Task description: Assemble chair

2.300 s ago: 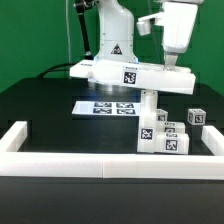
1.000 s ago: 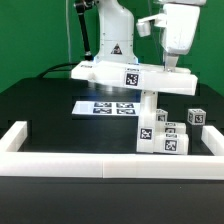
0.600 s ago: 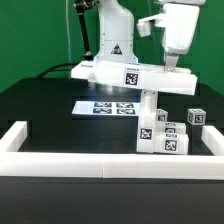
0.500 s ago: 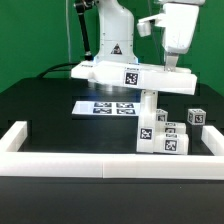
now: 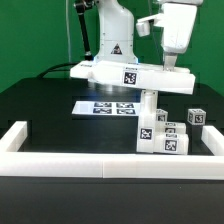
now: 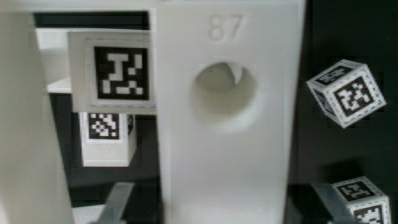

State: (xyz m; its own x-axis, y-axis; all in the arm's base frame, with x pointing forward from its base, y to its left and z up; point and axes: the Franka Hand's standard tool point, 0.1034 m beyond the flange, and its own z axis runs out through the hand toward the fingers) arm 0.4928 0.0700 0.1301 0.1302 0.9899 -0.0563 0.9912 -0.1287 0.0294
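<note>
**No movement: slab held tilted over the post**

Nothing has moved across the last couple of seconds. The arm, the raised part and every loose piece sit exactly where they did in the earlier frames. That reads as a pause in the middle of a joining step, not as progress.

From the exterior view, the gripper (image 5: 172, 66) comes straight down onto a long white slab (image 5: 130, 75) near its end on the exterior view's right. The slab slopes down to the exterior view's right, well above the table (image 5: 40, 115), and its underside meets an upright post (image 5: 150, 105). The post rises from a huddle of tagged blocks (image 5: 160, 138). A lone cube (image 5: 196, 117) stands just beside them on the exterior view's right. The marker board (image 5: 108, 107) lies flat behind, and the white rail (image 5: 100, 162) runs along the front. I cannot make out whether the slab is seated on the post or merely touching it.

From the wrist view, the slab fills the middle as a pale band with a round hole (image 6: 222, 95) and a raised number above it. Behind it lie a tagged block (image 6: 121, 70), a tilted cube (image 6: 347, 90) and a plain white bar (image 6: 18, 120). The jaws are not clearly shown, so I cannot tell whether they are clamped on the slab or slack around it.

My judgement is that the chair is only partly built. The stillness suggests the slab is being pressed or lined up on the post. If the two are not square, letting go could tip the slab off.
</note>
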